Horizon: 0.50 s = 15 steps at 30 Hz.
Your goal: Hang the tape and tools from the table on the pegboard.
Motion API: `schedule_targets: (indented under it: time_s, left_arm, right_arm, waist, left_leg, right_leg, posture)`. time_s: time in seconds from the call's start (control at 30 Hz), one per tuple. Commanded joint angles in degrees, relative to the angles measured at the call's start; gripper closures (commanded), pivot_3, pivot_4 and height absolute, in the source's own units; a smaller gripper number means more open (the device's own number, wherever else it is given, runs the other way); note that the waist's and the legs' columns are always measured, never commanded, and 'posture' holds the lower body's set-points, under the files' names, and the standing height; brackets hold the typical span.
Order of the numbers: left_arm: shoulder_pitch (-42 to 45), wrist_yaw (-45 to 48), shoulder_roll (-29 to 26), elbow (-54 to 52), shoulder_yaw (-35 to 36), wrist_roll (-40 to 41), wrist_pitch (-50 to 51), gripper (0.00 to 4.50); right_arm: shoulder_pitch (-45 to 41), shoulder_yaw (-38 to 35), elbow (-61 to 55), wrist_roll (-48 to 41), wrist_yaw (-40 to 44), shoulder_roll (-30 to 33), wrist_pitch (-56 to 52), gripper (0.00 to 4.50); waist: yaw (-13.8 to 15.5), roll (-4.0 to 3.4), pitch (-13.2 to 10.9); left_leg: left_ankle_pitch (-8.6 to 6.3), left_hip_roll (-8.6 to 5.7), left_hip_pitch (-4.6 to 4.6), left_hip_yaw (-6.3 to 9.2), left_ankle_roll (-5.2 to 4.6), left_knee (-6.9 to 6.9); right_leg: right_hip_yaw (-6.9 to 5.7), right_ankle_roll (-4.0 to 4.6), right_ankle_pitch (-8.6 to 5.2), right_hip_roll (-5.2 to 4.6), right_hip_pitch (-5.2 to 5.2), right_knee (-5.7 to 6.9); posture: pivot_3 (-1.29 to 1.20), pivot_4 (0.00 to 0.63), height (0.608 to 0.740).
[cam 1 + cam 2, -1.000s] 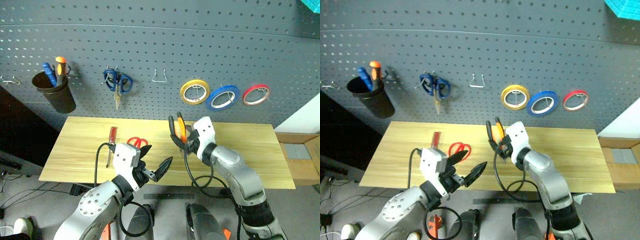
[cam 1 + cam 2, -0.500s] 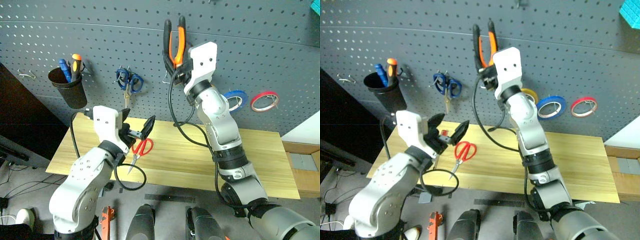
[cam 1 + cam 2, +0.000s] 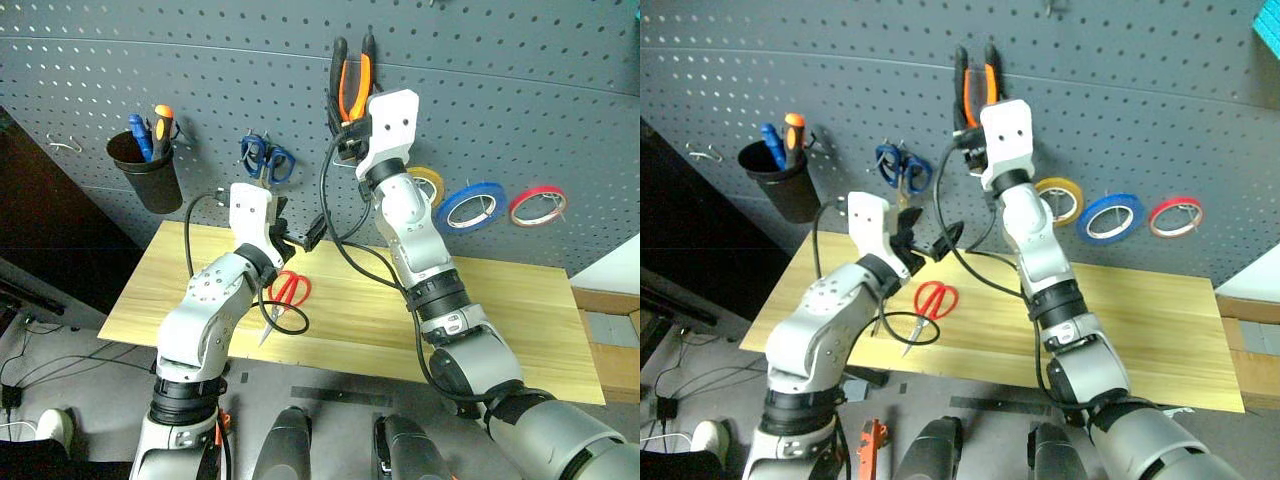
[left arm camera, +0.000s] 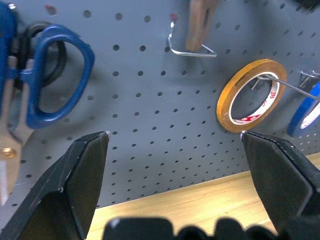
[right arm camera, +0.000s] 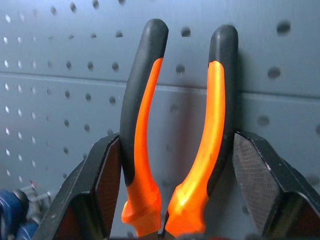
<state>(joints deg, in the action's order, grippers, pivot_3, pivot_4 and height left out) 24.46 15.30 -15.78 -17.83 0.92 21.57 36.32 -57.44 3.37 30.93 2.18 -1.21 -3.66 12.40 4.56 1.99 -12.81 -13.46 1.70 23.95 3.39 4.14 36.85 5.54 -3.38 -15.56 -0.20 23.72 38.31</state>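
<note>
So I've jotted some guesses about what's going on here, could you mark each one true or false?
1. The right tool holds the pliers up against the pegboard. True.
2. The left tool grips the red-handled scissors. False: it is open and empty, and the scissors lie on the table.
3. The blue tape already hangs on the pegboard. True.
4. The black cup stands on the table. False: it hangs on the pegboard.
5. The blue-handled scissors hang on the pegboard. True.
</note>
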Motion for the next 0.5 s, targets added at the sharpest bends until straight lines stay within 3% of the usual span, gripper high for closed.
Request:
schedule_targets:
  time_s: [0.03,0.2,0.5]
  left_arm:
    - [1.9,1.4,0.9,0.6,-1.0,-0.5,-2.3,0.00]
    - [2.8,1.9,1.3,1.7,-1.2,-0.8,-2.4,0.00]
    - [0.8,2.7,0.5,0.6,-0.9,-0.7,-1.9,0.00]
  right_arm:
    - [-2.1,-0.4,2.5,2.5,-3.5,0.2,7.2,1.71]
    - [0.0,1.2,9.5,6.0,-6.7,-0.3,13.0,1.71]
    - [3.6,2.4,9.3,5.9,-2.9,-1.1,9.5,1.71]
  waist:
    - [0.0,0.00,0.0]
    - [0.0,0.00,0.0]
    - [-0.1,-0.01,0.0]
  left_leg:
    - [0.00,0.00,0.00,0.00,-0.01,0.02]
    - [0.01,0.00,-0.01,-0.09,-0.03,0.05]
    - [0.03,0.02,-0.05,-0.07,-0.03,0.05]
  right_leg:
    - [0.00,0.00,0.00,0.00,0.02,0.08]
    - [0.05,0.11,-0.06,0.00,0.31,0.60]
    - [0.03,0.20,-0.12,0.02,0.32,0.69]
  posture:
    - [0.28,0.182,0.740]
    - [0.29,0.192,0.740]
    - [0.26,0.204,0.740]
